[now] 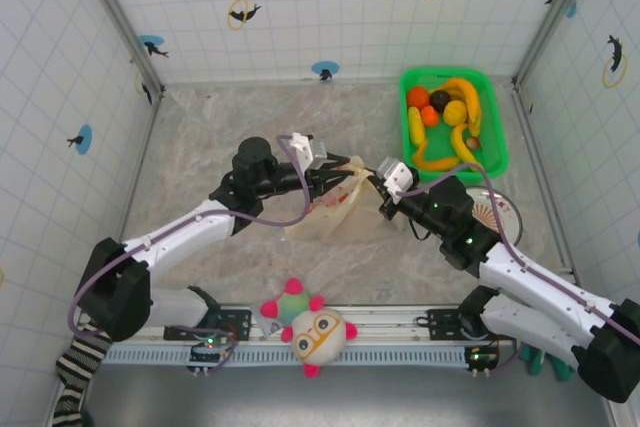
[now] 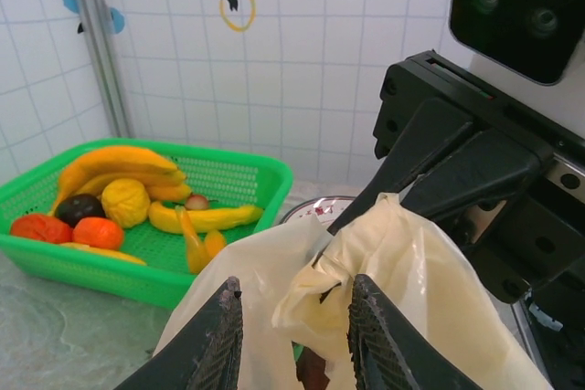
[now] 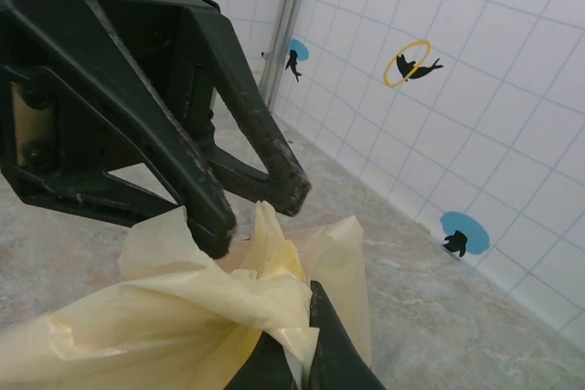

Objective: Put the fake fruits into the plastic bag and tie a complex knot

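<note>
1. While the right gripper (image 2: 386,200) is clamping shut on the gathered top of the plastic bag (image 2: 430,289), it is holding that fabric up off the table (image 1: 220,137). This is keeping the cream film standing in a peak rather than slumping flat.
2. The left gripper (image 2: 294,297) is meeting it head-on from the opposite side. Its fingers (image 2: 224,335) are standing partly apart astride a bunched fold just below the right gripper's pinch. Whether they are pressing that fold or only straddling it, I cannot tell.
3. The bag is sitting mid-table between the two arms, its body spreading out beneath both grippers. This is looking like tying work, with one gripper anchoring the fabric while the other is lining up to take a strand. No finished knot is showing.
4. The fake fruits (image 2: 125,201) are lying in the green basket (image 2: 110,271) at the far right corner, well apart from the bag. Reddish patches are showing through the film in the top view, but whether they are fruit inside or print, I cannot tell.
</note>
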Controlling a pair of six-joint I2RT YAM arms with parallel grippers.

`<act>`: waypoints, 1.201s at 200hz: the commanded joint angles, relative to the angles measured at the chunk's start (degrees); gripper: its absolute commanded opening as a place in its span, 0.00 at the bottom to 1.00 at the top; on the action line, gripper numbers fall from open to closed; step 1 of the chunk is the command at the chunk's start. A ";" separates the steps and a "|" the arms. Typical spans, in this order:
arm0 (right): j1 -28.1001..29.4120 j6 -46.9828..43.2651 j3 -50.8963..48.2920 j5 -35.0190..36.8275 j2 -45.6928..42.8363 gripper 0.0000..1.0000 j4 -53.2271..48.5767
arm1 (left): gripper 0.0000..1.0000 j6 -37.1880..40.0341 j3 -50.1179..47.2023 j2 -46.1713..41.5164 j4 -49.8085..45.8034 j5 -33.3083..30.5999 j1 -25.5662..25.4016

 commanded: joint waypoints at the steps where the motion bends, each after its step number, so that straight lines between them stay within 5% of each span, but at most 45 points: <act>1: -0.17 -0.25 -0.80 -0.67 -0.43 0.00 3.65 | 0.34 -0.50 2.23 1.80 1.72 2.79 0.34; 40: -0.18 -0.17 -0.75 -0.93 -0.27 0.00 4.18 | 0.32 -1.25 2.80 3.28 2.52 4.64 0.31; 105: -0.25 -0.30 -0.06 -0.85 0.15 0.00 3.19 | 0.00 -1.27 2.83 3.60 3.28 6.52 0.34; 124: -0.37 -0.23 0.79 -0.31 -0.35 0.00 1.02 | 0.00 -0.94 2.56 3.29 2.61 5.45 0.34; 194: -2.00 3.59 5.56 0.52 -10.42 0.65 -16.10 | 0.00 -1.46 1.84 2.64 2.13 2.70 0.34; 240: -9.73 13.26 10.86 -2.19 -19.26 0.73 -30.09 | 0.00 -1.83 2.01 3.15 2.01 2.71 0.31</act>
